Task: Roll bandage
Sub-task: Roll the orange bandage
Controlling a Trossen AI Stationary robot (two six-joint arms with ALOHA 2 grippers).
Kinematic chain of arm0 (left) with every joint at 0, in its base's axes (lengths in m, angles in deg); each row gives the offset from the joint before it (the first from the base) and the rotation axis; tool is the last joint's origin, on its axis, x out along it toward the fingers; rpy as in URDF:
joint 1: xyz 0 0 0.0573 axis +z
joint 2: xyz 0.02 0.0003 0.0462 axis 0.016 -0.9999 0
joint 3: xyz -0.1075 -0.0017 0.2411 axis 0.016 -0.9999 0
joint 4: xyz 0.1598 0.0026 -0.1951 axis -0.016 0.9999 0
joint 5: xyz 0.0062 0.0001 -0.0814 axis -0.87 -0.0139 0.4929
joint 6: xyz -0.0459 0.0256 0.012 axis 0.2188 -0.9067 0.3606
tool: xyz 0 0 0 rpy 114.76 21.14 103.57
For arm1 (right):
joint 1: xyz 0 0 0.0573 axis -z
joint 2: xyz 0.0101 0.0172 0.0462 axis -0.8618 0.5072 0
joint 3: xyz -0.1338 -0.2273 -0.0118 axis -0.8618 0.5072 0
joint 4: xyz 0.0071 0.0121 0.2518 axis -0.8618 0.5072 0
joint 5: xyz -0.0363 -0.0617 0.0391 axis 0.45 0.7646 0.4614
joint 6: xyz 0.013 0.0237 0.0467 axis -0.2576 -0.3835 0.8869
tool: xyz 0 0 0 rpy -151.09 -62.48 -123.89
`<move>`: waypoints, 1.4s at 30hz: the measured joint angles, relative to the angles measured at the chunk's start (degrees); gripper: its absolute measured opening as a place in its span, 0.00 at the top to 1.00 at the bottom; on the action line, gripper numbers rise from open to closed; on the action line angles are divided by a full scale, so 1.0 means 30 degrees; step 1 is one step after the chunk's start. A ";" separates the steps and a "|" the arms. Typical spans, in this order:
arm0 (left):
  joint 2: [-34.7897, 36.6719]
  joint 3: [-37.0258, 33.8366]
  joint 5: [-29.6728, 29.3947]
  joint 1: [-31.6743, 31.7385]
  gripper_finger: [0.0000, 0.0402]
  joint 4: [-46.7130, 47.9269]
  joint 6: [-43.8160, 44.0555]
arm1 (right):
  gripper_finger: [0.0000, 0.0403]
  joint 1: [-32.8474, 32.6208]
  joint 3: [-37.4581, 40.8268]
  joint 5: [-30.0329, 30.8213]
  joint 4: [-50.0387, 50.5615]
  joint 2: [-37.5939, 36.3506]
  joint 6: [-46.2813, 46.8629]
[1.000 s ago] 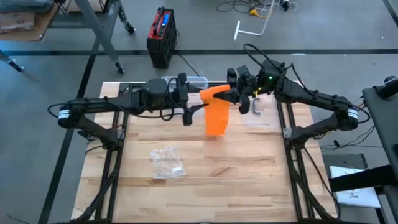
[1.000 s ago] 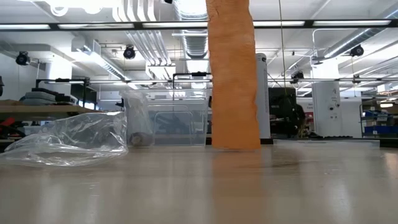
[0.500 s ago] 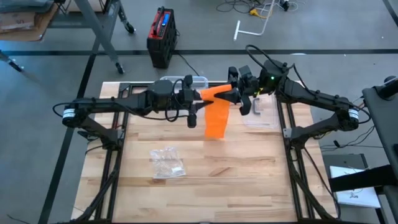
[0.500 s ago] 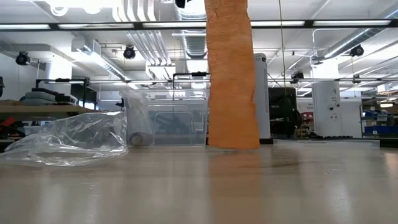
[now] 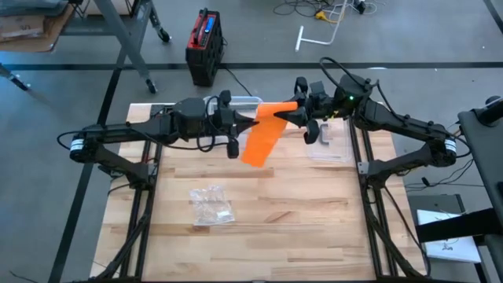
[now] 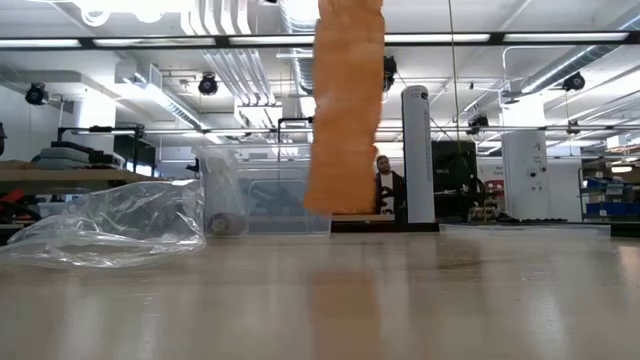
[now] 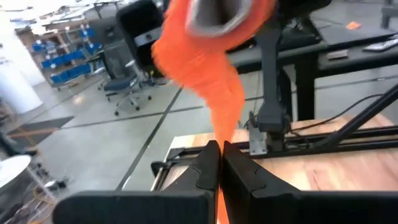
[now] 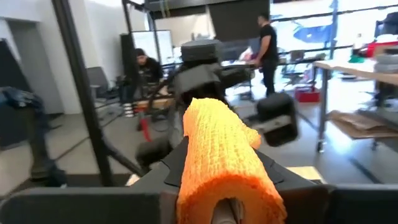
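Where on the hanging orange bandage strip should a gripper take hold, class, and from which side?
Grip the bandage strip near its top, just under the roll held in the right gripper, coming from the left gripper side: there the flat strip is steadiest, while its lower end swings free.

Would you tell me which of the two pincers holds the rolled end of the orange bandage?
The right pincer holds the bandage roll; the left pincer pinches its hanging tail.

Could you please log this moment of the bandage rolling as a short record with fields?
right gripper: shut on the roll end of the orange bandage
left gripper: shut on the bandage's hanging strip
strip: hangs slanted, clear of the wooden table
plastic bag: lies on the table, apart from both arms
clear container: at the table's far edge
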 joint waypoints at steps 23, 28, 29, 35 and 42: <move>0.1117 0.0000 0.0587 0.0241 0.62 -0.1694 0.0350 | 0.80 0.0006 0.0000 0.0798 0.0048 0.0176 -0.2246; 0.0941 0.0000 0.1006 0.0280 0.38 -0.3165 0.0342 | 0.82 0.0006 0.0000 0.0798 0.0089 0.0375 -0.2648; 0.0907 0.0000 0.1291 0.0301 0.34 -0.3148 0.0342 | 0.82 -0.0001 0.0000 0.0790 0.0069 0.0423 -0.2676; 0.0869 -0.0004 0.2566 0.0379 0.18 -0.3553 0.0293 | 0.81 0.0006 -0.0007 0.0772 0.0067 0.0594 -0.2862; 0.0555 0.0005 0.2601 0.0657 0.24 -0.3903 0.0415 | 0.81 -0.0002 -0.0007 0.0732 0.0045 0.0594 -0.3027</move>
